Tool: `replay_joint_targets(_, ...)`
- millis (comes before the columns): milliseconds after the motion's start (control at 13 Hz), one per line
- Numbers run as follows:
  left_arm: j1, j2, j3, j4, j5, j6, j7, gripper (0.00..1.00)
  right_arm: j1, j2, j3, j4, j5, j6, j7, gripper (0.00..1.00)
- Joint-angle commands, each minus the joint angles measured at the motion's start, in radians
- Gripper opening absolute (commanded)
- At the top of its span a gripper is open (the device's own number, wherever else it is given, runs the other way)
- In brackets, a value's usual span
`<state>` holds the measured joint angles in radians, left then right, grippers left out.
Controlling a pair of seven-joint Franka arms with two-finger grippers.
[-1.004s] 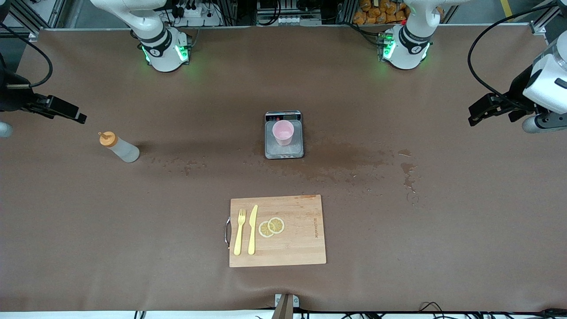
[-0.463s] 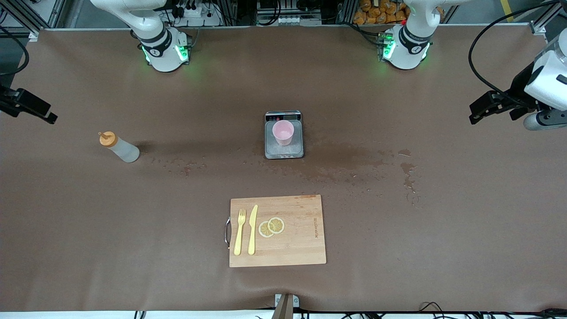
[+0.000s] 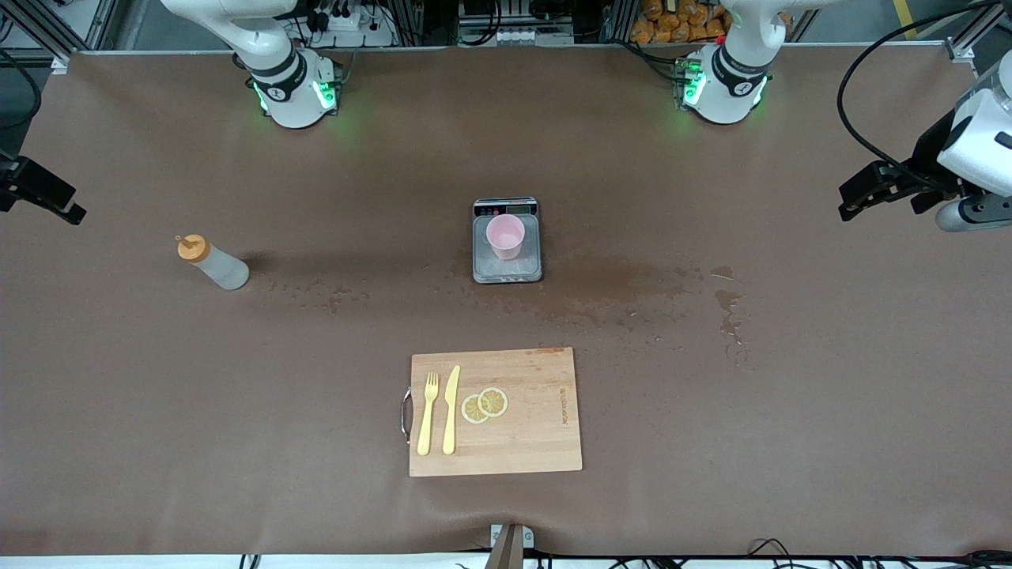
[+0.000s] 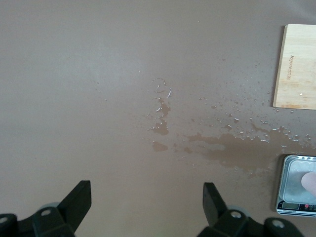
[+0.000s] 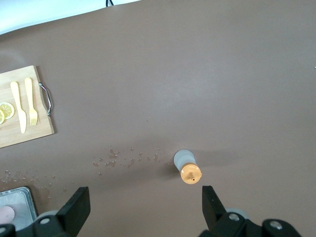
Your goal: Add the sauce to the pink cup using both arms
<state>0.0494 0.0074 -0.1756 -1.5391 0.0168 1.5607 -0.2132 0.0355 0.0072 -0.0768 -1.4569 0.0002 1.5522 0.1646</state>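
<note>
While bottle (image 3: 213, 265) sits, right gripper (image 3: 39, 194) has retreated.

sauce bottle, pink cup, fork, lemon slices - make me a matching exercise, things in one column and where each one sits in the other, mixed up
Things:
1. sauce bottle
2. pink cup
3. fork
4. lemon slices

Places:
A. on the grey scale
B. on the cutting board, beside the knife, toward the handle
C. upright on the bare table, toward the right arm's end
D. on the cutting board, near its middle

Pairs: 1-C, 2-A, 3-B, 4-D

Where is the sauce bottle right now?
The sauce bottle stands upright on the table toward the right arm's end, level with the pink cup on the scale, untouched.
</note>
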Motion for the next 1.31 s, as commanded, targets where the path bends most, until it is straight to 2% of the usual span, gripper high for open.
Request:
replay_joint_targets(0, -0.002, -0.017, 0.007, -0.004, 0.002, -0.014, 0.031, 1.0, 0.026, 0.01, -0.006, 0.02, -0.019, 0.0, -0.002, 1.0)
replay_joint_targets(463, -0.003, -0.009, 0.002, 0.01, 0.018, -0.014, 0.028, 1.0, 0.027, 0.01, -0.006, 0.017, -0.025, 0.0, -0.002, 1.0)
replay_joint_targets(695, -0.002, 0.0, 0.004, 0.05, 0.019, -0.022, 0.025, 1.0, 0.027, 0.01, -0.008, 0.017, -0.026, 0.0, -0.004, 1.0)
replay_joint_targets(1235, -0.003, -0.004, 0.005, 0.053, 0.018, -0.042, 0.025, 1.0, 0.026, 0.011, -0.008, 0.017, -0.028, 0.0, -0.004, 1.0)
